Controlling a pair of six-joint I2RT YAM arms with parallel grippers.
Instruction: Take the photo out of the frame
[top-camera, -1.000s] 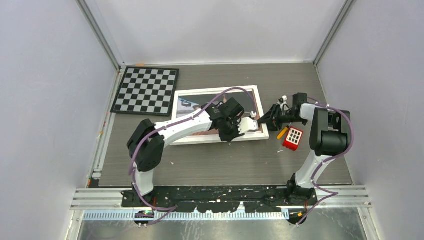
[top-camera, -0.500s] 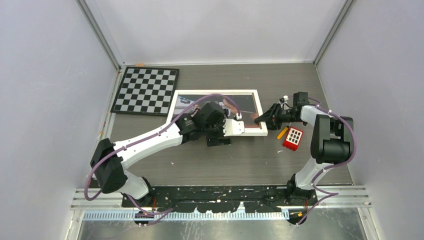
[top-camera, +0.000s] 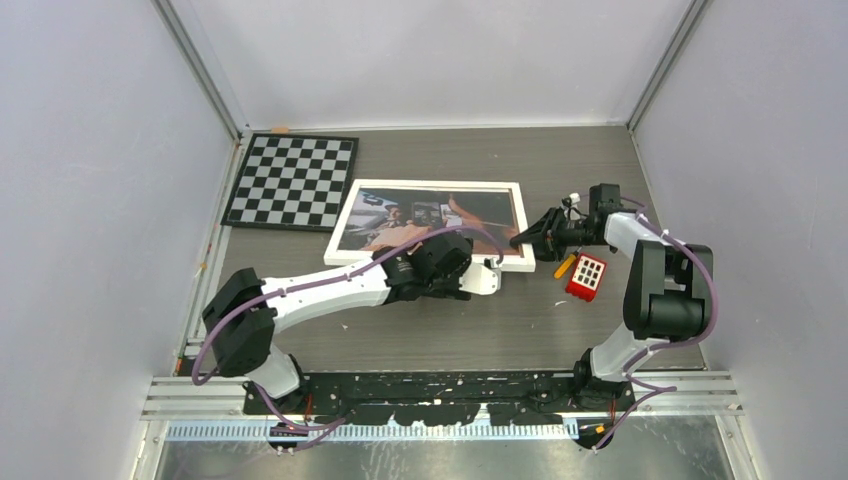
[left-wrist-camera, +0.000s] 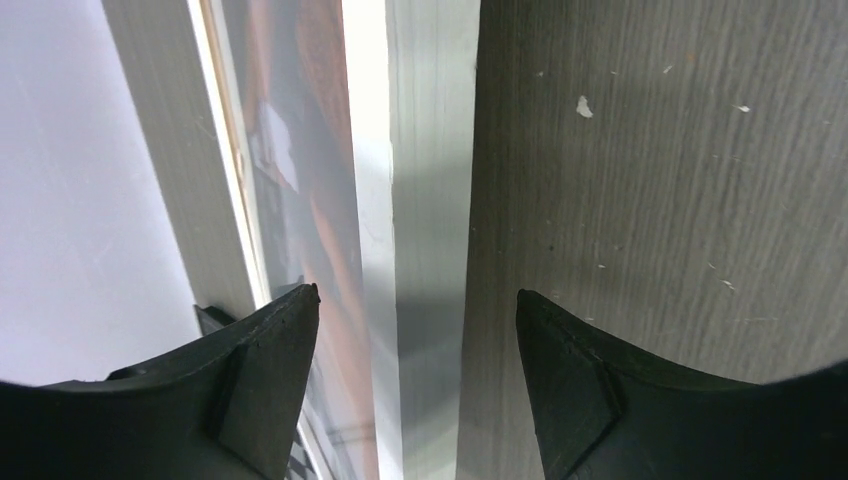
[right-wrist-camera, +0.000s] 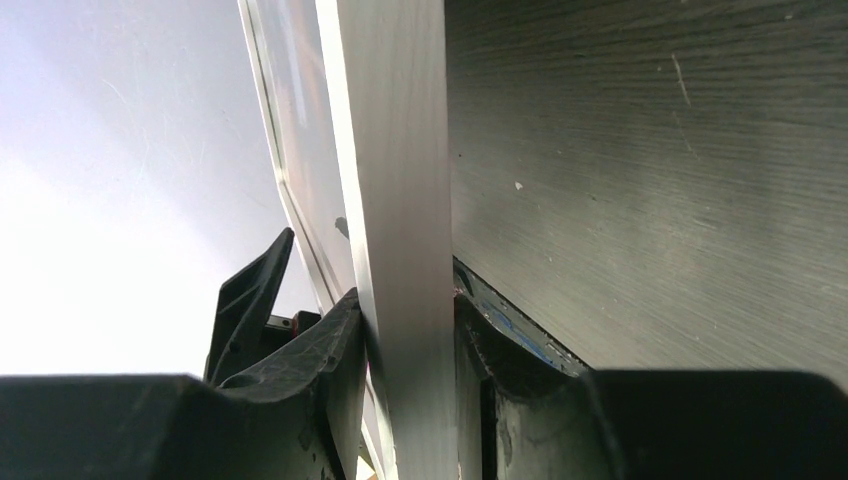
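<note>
The frame is held tilted over mid-table, its near edge raised, its white border around the photo. My right gripper is shut on the frame's right edge; in the right wrist view the white rim is pinched between both fingers of that gripper. My left gripper is at the frame's near edge near the middle. In the left wrist view that gripper stands open with the white rim between its fingers, untouched, and a strip of the photo beside it.
A black-and-white checkerboard lies at the back left, close to the frame's corner. A red block with white squares and a small orange piece sit just right of the frame, under the right arm. Walls enclose the table.
The left gripper went from shut to open and rose a little at the frame's near edge. The frame stayed in nearly the same place, showing more of the photo. The right gripper kept its hold.
</note>
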